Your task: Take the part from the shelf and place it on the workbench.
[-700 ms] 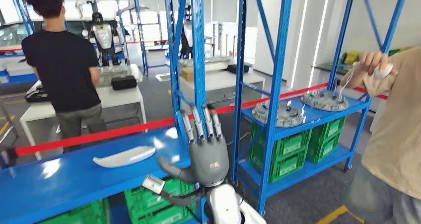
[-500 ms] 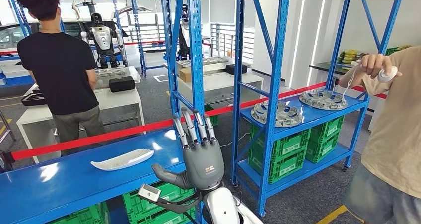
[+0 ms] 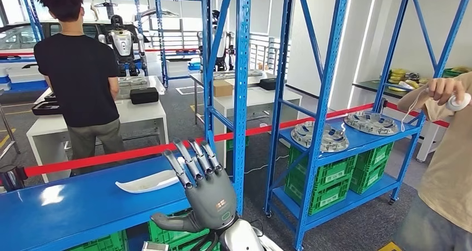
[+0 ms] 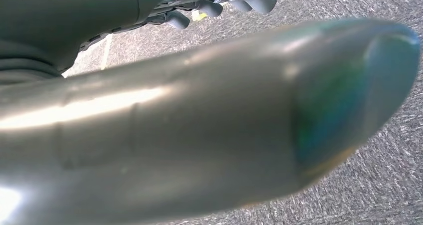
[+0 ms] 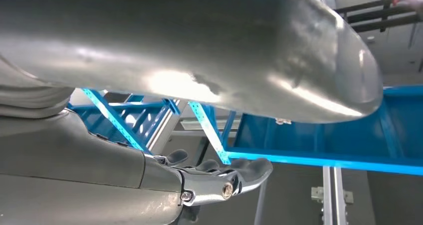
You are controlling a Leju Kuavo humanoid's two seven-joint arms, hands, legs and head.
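Note:
A white, long curved part (image 3: 146, 181) lies on the blue shelf board (image 3: 72, 203) at the lower left of the head view. My right hand (image 3: 203, 192) is raised just to the right of it and nearer to me, its back towards the camera and its fingers (image 3: 189, 162) spread and straight, holding nothing. In the right wrist view those fingers (image 5: 224, 177) reach out towards the blue shelf frame (image 5: 324, 140). My left hand (image 4: 209, 5) hangs over grey floor with nothing in it.
Blue uprights (image 3: 240, 84) stand right beside my right hand. Round grey metal parts (image 3: 321, 135) lie on the right-hand shelf above green crates (image 3: 328, 178). A person in black (image 3: 80, 78) stands behind red tape (image 3: 111, 157) at a white workbench (image 3: 142, 111); another person (image 3: 445, 151) stands at the right.
The camera has shifted, so the shelves sit further right. My right hand has moved left and lower, leaning towards the white part. The part has not moved on the board.

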